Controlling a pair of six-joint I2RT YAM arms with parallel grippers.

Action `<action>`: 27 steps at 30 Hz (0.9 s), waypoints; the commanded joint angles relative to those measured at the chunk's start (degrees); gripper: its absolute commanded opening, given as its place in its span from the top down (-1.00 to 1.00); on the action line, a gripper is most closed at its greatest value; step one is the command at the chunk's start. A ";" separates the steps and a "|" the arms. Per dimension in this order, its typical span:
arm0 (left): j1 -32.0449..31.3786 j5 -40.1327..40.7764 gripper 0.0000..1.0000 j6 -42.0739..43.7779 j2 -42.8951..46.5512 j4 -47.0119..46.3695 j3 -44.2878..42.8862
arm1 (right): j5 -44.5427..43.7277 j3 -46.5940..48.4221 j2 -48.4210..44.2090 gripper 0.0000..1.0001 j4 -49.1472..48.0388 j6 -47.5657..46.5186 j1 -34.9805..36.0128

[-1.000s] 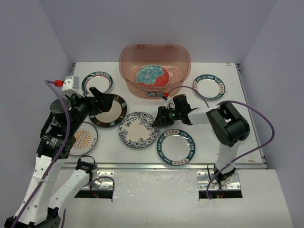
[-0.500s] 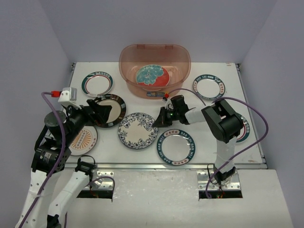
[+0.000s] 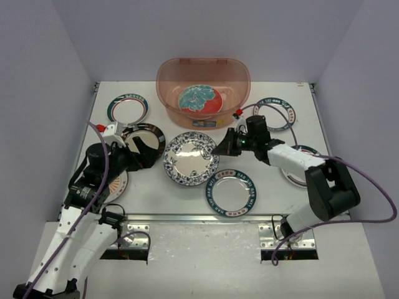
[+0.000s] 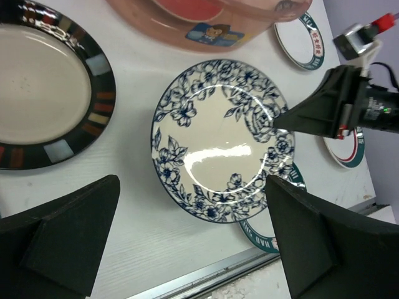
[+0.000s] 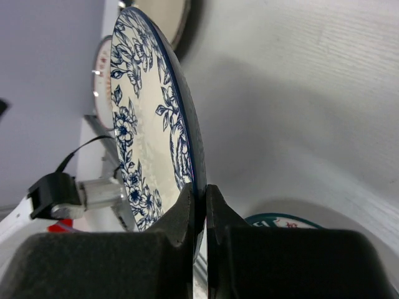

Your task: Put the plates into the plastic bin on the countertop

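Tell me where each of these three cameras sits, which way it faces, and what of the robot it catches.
Top external: above and behind, looking down on the countertop and plastic bin; left arm and right arm show, bases at bottom.
Left wrist: on the left arm, looking down at the blue floral plate; open left pincer frames the bottom, right pincer enters at right.
Right wrist: on the right arm, looking along that plate's edge; its pincer is shut on the rim.
Shared: all three show that plate.

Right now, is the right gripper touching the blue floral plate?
Touching. The right wrist view shows the right gripper shut on the blue floral plate at its rim.
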State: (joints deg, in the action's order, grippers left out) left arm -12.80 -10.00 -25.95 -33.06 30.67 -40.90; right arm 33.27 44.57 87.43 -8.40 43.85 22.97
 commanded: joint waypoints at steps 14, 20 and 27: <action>-0.30 -22.73 0.11 -15.46 -9.15 -36.86 15.15 | 18.94 -1.85 -19.89 1.00 -7.73 6.04 -3.81; -0.39 -23.73 1.00 -15.58 -10.85 -39.79 11.55 | 18.41 -1.89 -21.21 0.07 -7.77 6.30 -5.06; -0.30 -1.71 1.00 -13.10 -19.03 -22.71 -7.62 | -8.40 1.80 -31.22 -0.98 22.00 -7.50 -11.60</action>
State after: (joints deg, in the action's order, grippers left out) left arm -13.31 -26.70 -39.22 -48.58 6.90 -32.64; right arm 43.34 41.39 63.03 -3.99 45.91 14.28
